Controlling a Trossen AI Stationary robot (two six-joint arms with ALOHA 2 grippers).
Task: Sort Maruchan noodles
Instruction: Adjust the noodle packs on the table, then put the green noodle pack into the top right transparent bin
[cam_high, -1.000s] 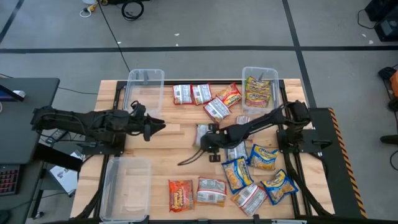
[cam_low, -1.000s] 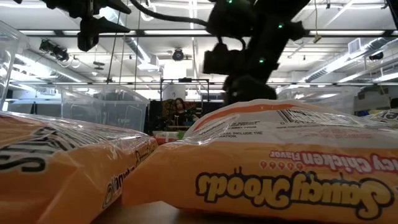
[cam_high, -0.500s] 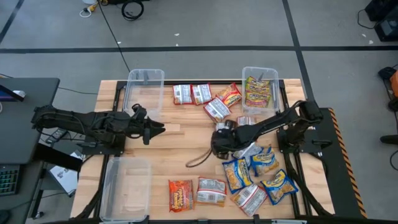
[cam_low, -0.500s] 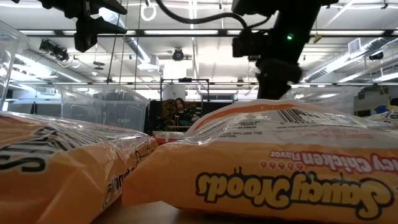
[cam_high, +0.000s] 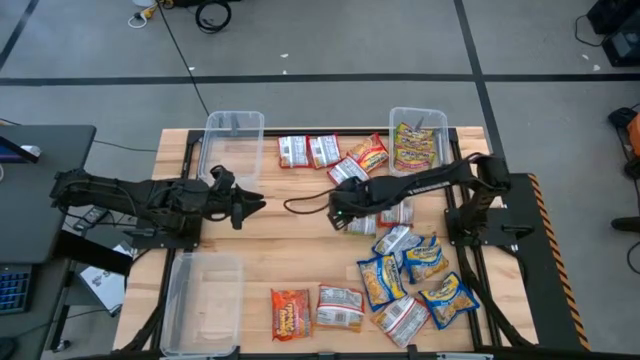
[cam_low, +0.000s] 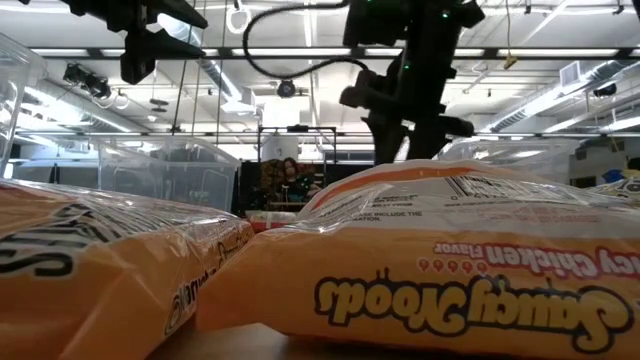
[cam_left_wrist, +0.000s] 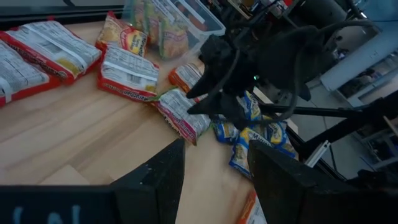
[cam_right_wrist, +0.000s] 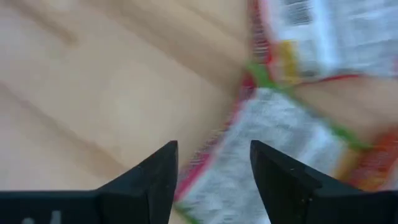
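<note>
The right hand (cam_high: 338, 207) hovers over the middle of the counter (cam_high: 290, 250). Its two fingers (cam_right_wrist: 155, 180) are spread, with nothing between them. Through the gap I see bare wood and, just ahead, a silver packet (cam_right_wrist: 273, 143) with a pink-and-green edge lying flat. That close view is smeared, so the packet's print cannot be read, and from above the right arm covers part of the packets beneath it. The left hand (cam_high: 255, 203) waits above the counter's left half, its fingers also apart and holding nothing, pointing across at the right one.

From counter height almost everything is hidden: two orange packets (cam_low: 440, 270) fill the foreground and block the surface, and both hands, with their fingers, show above them.

Since a second ago the right hand has swung from nearer the front edge toward the far side. Its black cable (cam_high: 300, 205), which trailed toward the front, now loops out to its left. The left arm has not moved.

The silver packet lies just beside the right hand, ungripped. The other noodles lie farther off:
- A row of packets (cam_high: 310, 151) runs along the far edge.
- Some binned packets (cam_high: 416, 150) sit in the far right clear bin (cam_high: 417, 112).
- A blue-and-yellow cluster (cam_high: 420, 270) lies at the front right.
- An orange-red packet (cam_high: 290, 312) lies by the front edge.
</note>
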